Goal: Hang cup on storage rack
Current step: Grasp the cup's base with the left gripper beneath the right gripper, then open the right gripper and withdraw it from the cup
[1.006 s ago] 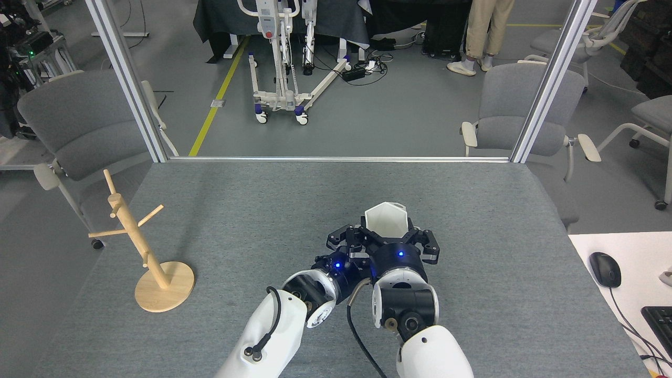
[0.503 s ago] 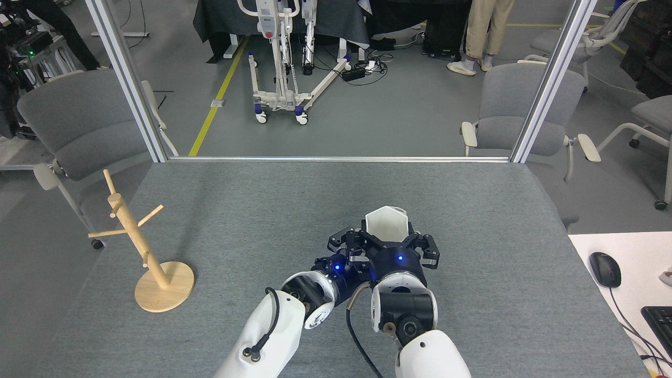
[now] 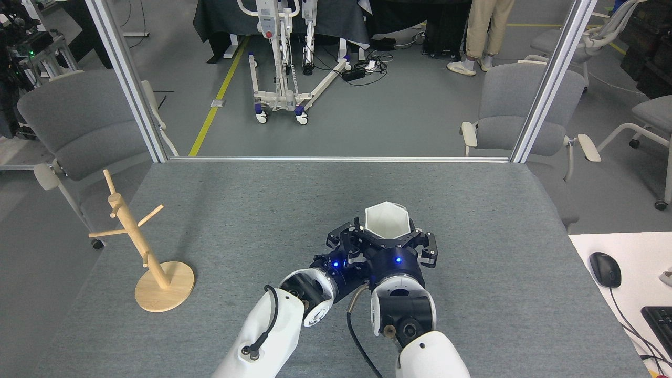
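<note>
Arms in glossy white shells enter from the near edge and converge at mid-counter, each ending in a black, blue-lit wrist. The right end effector sits around the cup, its dark fingers splayed against the cup's near and side walls; whether it is clamped on the cup cannot be told, as the contact faces are hidden. The left end effector crowds in just beside it on the left, and whether it is apart or together cannot be told, nor whether it touches the cup.

The cup is matte white, faceted, with a hexagonal rim facing up. No handle shows from here. Judged risks: smooth angled facets may let the cup twist or slide in the grip; the two wrists stand so close that they may foul one another on the move; if no handle is presented outward, the cup may not seat on a peg.

The counter is covered in coarse grey felt-like fabric. The storage rack stands well apart at the left edge: pale wood, a slim leaning post, thin angled pegs, a flat round base. Being light and near the edge, it may tip or skid if a peg is pushed sideways.

Farther off, a grey padded chair stands on smooth floor.
</note>
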Available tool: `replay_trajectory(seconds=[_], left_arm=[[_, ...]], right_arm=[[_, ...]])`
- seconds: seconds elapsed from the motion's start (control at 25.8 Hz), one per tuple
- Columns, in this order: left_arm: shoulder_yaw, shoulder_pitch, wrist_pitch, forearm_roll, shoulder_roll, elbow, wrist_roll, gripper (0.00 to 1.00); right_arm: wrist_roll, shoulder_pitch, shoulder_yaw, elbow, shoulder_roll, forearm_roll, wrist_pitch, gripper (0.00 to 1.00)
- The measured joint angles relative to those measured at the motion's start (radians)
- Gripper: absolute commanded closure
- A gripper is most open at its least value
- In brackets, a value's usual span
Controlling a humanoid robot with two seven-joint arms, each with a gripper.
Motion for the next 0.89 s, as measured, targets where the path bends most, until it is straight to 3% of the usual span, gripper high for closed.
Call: replay_trajectory(seconds=[0.23, 0.46, 0.58, 0.74, 0.89], left_arm=[[-0.001, 0.001, 0.001, 0.0, 0.0, 0.0, 0.003, 1.0], [-0.003, 0.011, -0.006, -0.002, 0.004, 0.0, -0.009, 1.0], [-0.002, 0.02, 0.001, -0.002, 0.008, -0.01, -0.006, 1.0], [0.0, 0.043, 0.003, -0.003, 0.039, -0.049, -0.005, 1.0], [0.022, 0.099, 0.013, -0.004, 0.117, -0.152, -0.004, 1.0]], right_arm=[[-0.24, 0.005, -0.006, 0.0, -0.004, -0.111, -0.007, 0.01], [-0.626, 0.01, -0.028, 0.0, -0.008, -0.23, -0.04, 0.01], [-0.797, 0.011, -0.107, 0.003, -0.011, -0.309, -0.036, 0.01], [-0.856, 0.013, -0.306, 0.058, -0.034, -0.443, -0.038, 0.01], [-0.83, 0.023, -0.475, 0.175, -0.108, -0.507, -0.098, 0.01]])
